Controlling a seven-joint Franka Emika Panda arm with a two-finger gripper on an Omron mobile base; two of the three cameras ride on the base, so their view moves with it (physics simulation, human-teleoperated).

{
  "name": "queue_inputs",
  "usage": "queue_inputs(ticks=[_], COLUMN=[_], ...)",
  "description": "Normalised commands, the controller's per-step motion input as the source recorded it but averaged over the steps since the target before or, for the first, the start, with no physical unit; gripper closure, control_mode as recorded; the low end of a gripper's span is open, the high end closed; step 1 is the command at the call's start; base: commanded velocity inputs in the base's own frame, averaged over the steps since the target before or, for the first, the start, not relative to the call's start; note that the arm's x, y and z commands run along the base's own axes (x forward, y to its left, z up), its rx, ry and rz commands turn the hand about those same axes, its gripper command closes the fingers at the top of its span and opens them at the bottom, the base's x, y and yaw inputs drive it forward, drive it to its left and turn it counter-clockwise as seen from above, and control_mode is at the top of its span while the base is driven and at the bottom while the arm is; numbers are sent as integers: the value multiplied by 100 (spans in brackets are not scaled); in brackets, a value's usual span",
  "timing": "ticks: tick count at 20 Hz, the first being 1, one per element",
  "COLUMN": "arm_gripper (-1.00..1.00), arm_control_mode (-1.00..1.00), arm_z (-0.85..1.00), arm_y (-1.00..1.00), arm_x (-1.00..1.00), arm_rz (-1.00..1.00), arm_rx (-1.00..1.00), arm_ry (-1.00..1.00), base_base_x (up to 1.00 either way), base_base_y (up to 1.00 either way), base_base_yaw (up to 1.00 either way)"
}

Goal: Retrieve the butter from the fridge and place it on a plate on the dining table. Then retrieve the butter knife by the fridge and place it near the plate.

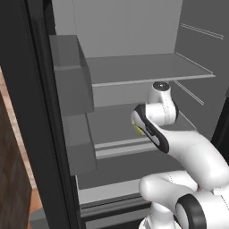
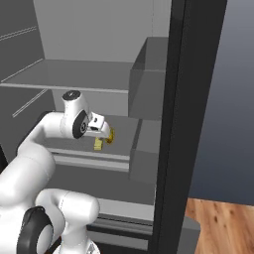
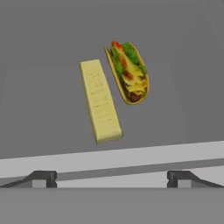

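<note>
Interior of the open fridge. The butter is seen lying flat on a grey shelf, just beside a taco and apart from it. The gripper is held above the shelf's front edge, its 2 fingertips spread wide and nothing grasped. In the right base view, the butter is visible below the hand.

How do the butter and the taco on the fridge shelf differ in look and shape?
The butter is one plain pale-yellow colour; the taco mixes a golden shell with red and green filling. The butter is a straight rectangular stick; the taco is curved. The butter looks longer than the taco. Both lie side by side, apart, on the same grey fridge shelf.
</note>
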Motion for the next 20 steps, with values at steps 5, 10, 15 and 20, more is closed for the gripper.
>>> queue_inputs(ticks=[5,10,15,20], arm_gripper=[-100,-100,-100,-100], arm_control_mode=[100,-100,-100,-100], arm_z=[0,0,-7,-26], arm_y=[0,0,0,0], arm_x=[0,0,8,23], arm_rz=[0,0,0,2], arm_rx=[0,0,0,0], arm_ry=[0,0,0,0], base_base_x=[12,0,0,0], base_base_y=[0,0,0,0], base_base_yaw=[0,0,0,0])
